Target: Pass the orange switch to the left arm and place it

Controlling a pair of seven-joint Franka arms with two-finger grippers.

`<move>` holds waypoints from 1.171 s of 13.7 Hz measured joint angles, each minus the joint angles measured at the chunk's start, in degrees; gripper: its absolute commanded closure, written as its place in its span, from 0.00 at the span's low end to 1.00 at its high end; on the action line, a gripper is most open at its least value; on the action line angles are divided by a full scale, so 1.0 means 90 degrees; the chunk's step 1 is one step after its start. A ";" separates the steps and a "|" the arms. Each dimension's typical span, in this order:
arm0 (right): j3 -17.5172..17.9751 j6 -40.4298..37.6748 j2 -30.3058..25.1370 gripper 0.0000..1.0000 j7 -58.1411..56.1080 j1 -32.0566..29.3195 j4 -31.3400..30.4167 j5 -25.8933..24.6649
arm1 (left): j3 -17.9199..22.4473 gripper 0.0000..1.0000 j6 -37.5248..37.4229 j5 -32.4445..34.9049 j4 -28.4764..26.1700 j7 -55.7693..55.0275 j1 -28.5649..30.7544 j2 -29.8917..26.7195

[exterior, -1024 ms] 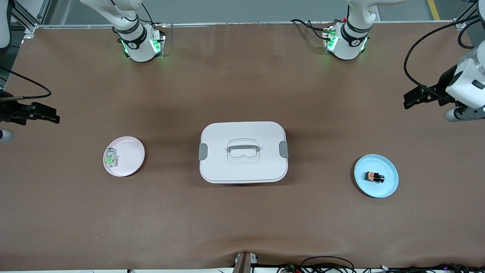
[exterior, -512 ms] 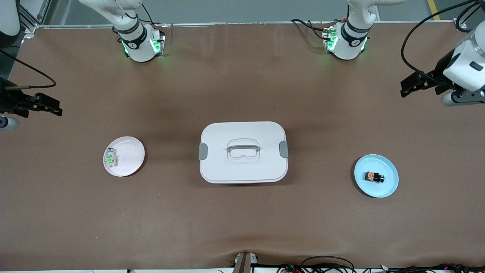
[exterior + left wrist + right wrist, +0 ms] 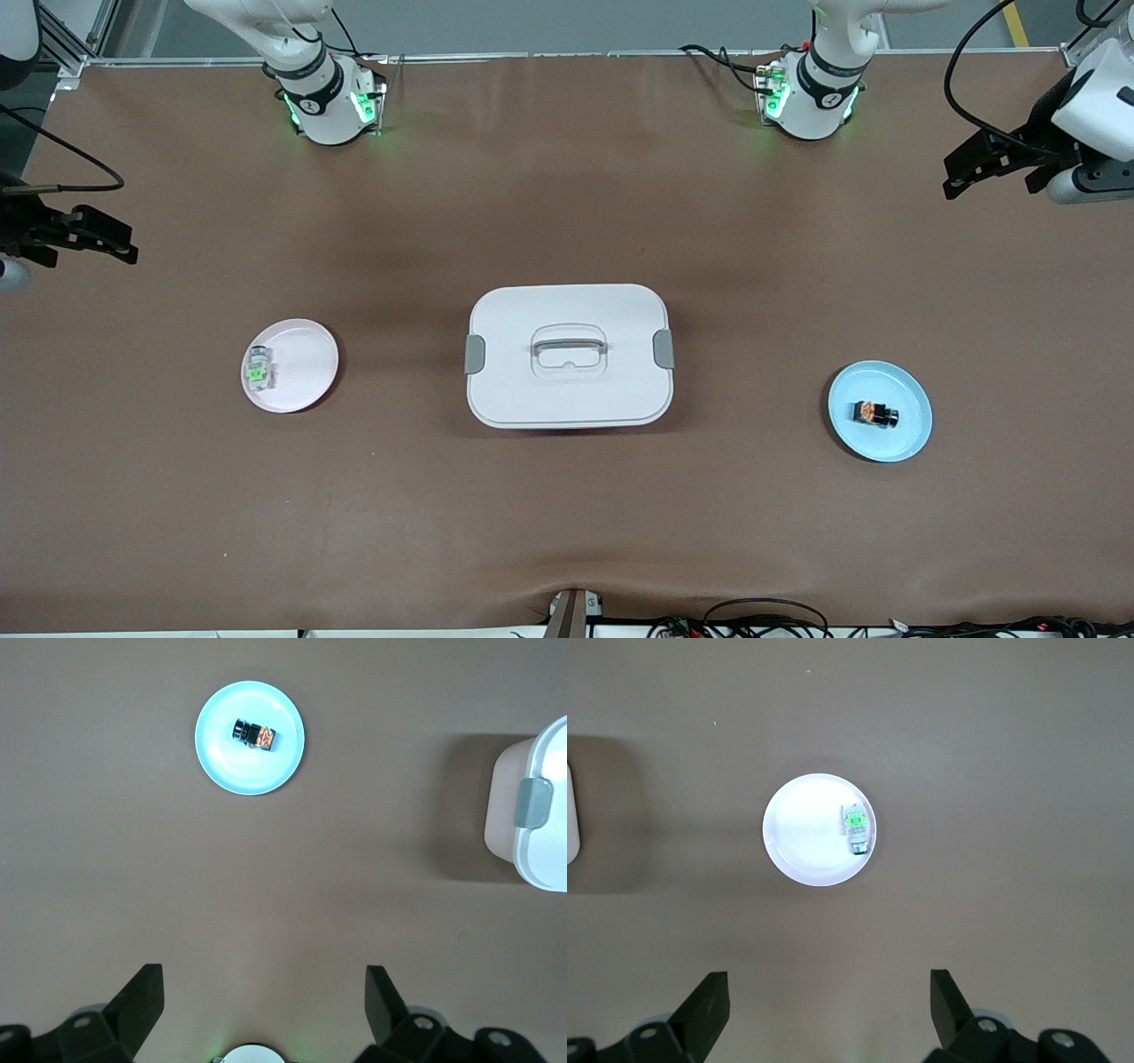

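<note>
The orange switch (image 3: pixel 875 414) is a tiny black block with an orange middle, lying on a blue plate (image 3: pixel 912 425) toward the left arm's end of the table. It also shows in the left wrist view (image 3: pixel 253 734). The white box (image 3: pixel 568 355) with grey latches stands at the table's middle. My left gripper (image 3: pixel 961 173) is open and empty, high over bare table at the left arm's end, apart from the plate; its jaws stand wide apart in the left wrist view (image 3: pixel 264 979). My right gripper (image 3: pixel 115 244) is open and empty over the right arm's end (image 3: pixel 828 988).
A pink plate (image 3: pixel 306 363) toward the right arm's end holds a clear block with a green centre (image 3: pixel 258 368); both show in the right wrist view, the plate (image 3: pixel 802 828) and the block (image 3: pixel 856 827). One latched end of the box (image 3: pixel 536 815) shows in the left wrist view.
Both grippers have shifted toward the bases' edge of the table in the front view, the left one more. The switch, plates and box have not moved.
</note>
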 measured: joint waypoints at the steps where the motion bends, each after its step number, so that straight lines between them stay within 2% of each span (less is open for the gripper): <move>1: -0.0004 0.0000 0.0000 0.00 0.0000 0.0000 -0.0006 0.0006 | 0.0000 0.00 0.0005 0.0000 -0.0005 0.0000 0.0000 -0.0006; 3: -0.0035 -0.0007 -0.0001 0.00 0.0001 -0.0009 -0.0010 0.0096 | 0.0000 0.00 0.0025 0.0000 -0.0014 0.0000 -0.0001 -0.0005; 7: -0.0128 -0.0088 -0.0006 0.00 0.0003 -0.0245 -0.0015 0.0618 | -0.0001 0.00 0.0039 0.0000 -0.0017 0.0009 -0.0002 -0.0009; 16: -0.0122 -0.0037 -0.0069 0.00 0.0291 -0.0272 -0.0014 0.0661 | 0.0034 0.00 0.0039 0.0000 -0.0003 0.0014 0.0004 -0.0019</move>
